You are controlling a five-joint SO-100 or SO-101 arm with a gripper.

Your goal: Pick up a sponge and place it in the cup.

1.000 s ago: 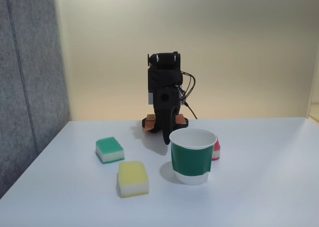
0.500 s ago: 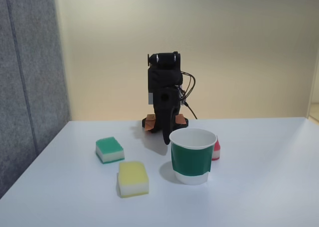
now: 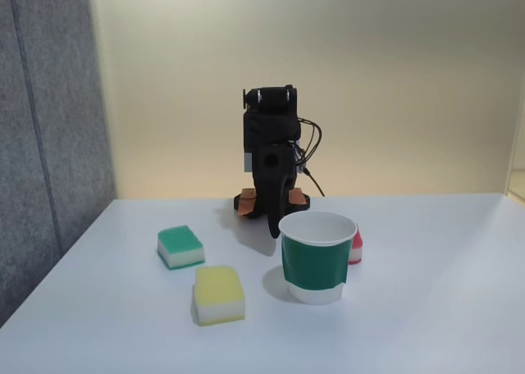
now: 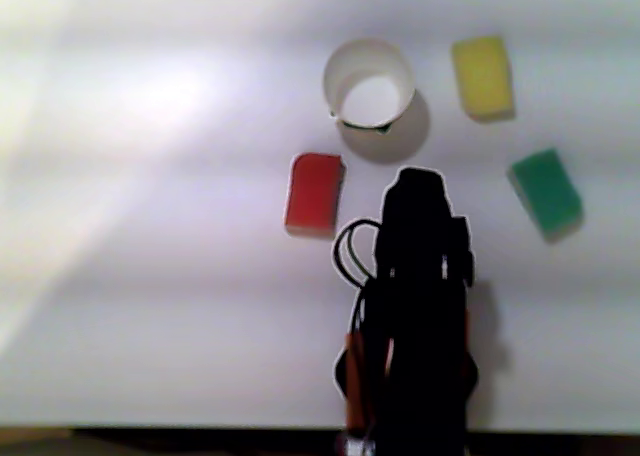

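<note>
Behind the cup (image 3: 317, 259) — the sponge (image 3: 356, 247), beside its base.

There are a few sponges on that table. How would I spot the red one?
Find the white table, then the cup with the green band. In the fixed view the sponge peeks out behind the cup's right side. It is the red-topped one; the others are green and yellow.

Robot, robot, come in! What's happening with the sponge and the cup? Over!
Hand folded down near the base, holding nothing. Red sponge on the table beside the cup, untouched. Cup empty. Path clear.
</note>
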